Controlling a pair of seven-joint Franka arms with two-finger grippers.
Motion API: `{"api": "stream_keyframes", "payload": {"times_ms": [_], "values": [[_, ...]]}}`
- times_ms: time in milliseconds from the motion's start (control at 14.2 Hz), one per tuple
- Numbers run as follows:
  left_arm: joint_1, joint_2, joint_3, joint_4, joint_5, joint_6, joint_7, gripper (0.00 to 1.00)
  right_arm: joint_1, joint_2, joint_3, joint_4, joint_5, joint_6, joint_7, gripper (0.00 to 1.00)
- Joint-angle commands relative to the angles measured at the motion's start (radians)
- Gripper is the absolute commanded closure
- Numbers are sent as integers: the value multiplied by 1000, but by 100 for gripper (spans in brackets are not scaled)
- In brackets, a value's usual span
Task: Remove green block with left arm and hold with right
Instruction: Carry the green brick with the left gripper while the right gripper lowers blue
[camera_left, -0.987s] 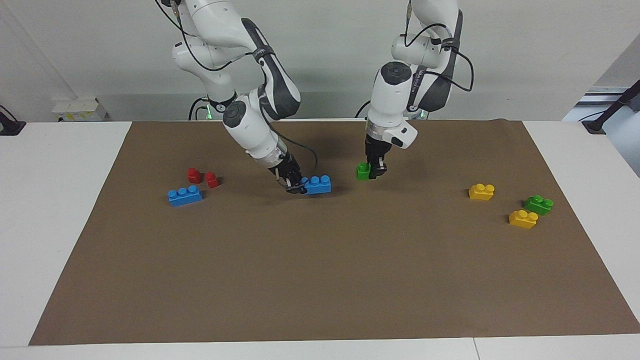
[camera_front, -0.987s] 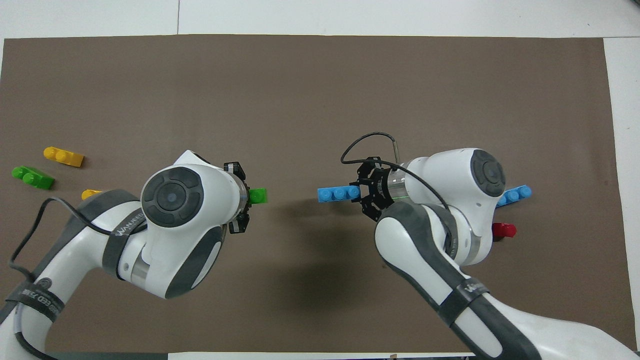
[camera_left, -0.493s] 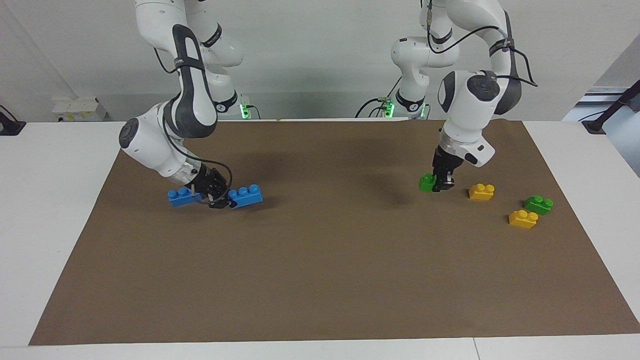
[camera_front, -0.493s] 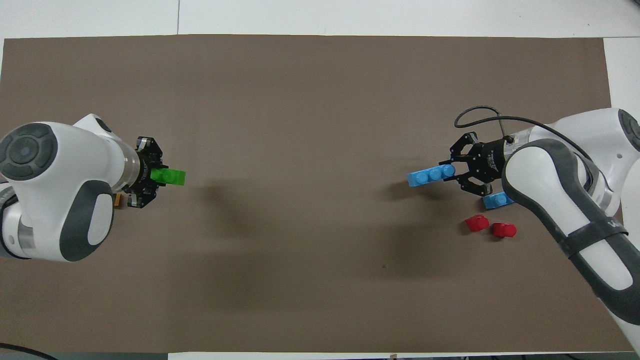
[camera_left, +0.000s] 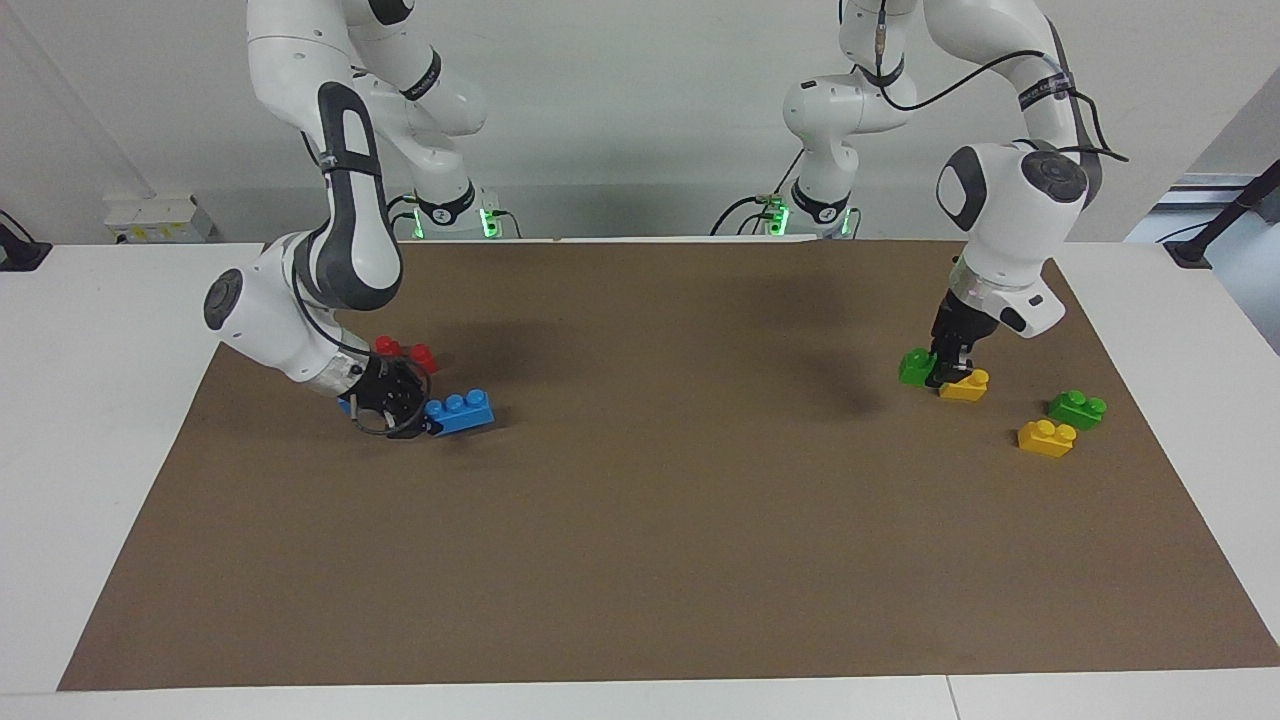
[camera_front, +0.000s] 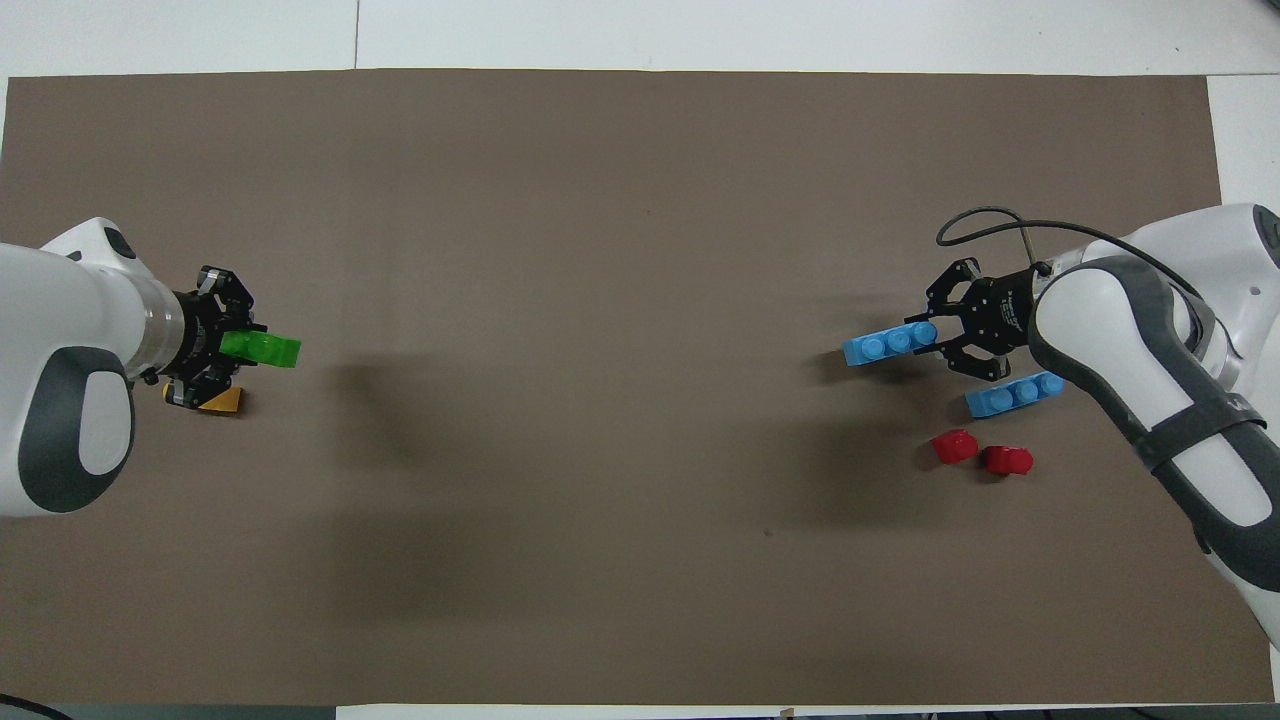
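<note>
Facing view first: green block (camera_left: 916, 366) pinched in the closed left gripper (camera_left: 941, 377), carried well above the brown mat (camera_left: 640, 560) at the left arm's end of the surface, near a yellow brick (camera_left: 965, 386) but well clear above it. Gripped by one end, so most of the block juts free of the fingers, seemingly to leave room for setting it down or for another grasp. Clearly parted from any base, so the removal looks done. Two more loose bricks close by on the mat: a second green brick (camera_left: 1077, 410) and another yellow brick (camera_left: 1046, 438), both untouched, probably a sorting spot for the short pieces.

At the right arm's end, right gripper (camera_left: 412, 420) clamped shut on one end of a blue brick (camera_left: 459, 412), held tilted just above the mat; likely the base kept steady during the pull. Another blue brick (camera_front: 1013, 393) and two red pieces (camera_left: 404, 353) lying on the mat next to it, apart from each other. Both arms well apart, with bare mat between them.
</note>
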Motion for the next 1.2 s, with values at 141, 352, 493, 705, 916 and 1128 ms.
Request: {"api": "stream_keyframes", "payload": {"times_ms": [141,352,493,705,916,1128], "values": [[32,97,-9,7,-26,108,149,100,-53,57,12,62,-22,-37,-43,100],[69,155,-11,10,-25,169,209,100,-64,57,10,62,-23,-40,-41,100],[71,198,-11,32,-25,200,223,100,-75,57,10,59,-23,-36,-47,100],[71,285,-11,110,-17,202,223,100,-84,58,10,59,-26,-33,-51,100],[72,342,-11,174,-14,199,244,100,-84,58,9,45,-36,-14,-52,100],[72,374,-9,190,-5,203,284,100,-82,58,9,19,-36,25,-51,100]]}}
